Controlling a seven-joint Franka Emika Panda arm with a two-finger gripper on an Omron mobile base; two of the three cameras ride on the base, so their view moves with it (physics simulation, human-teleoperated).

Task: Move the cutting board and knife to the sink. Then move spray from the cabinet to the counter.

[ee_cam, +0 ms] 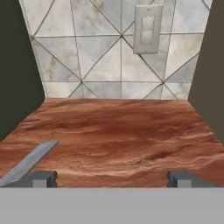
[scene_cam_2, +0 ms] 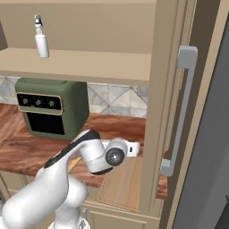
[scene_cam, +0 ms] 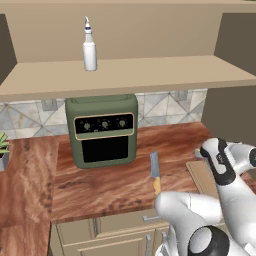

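1. The green countertop oven (scene_cam: 103, 129) stands at the back of the red-brown desk (scene_cam: 105, 182), under the open cabinet (scene_cam: 130, 75); I place everything else from it.
2. The spray (scene_cam: 89, 49) stands upright on the cabinet shelf directly above the oven, near the shelf's front edge, with bare shelf on both sides.
3. The knife (scene_cam: 155, 171) lies flat on the desk just right of the oven's front corner, blade toward the tiled wall, yellow handle toward the desk's front edge.
4. The cutting board (scene_cam_2: 120, 183) lies farther right of the oven, reaching the desk's front edge and close beside the tall cupboard side.
5. The end effector (ee_cam: 111, 178) hangs low over the desk right of the oven with its fingers spread wide, holding nothing; the knife blade lies by its left fingertip, and open woodgrain runs ahead to the wall.
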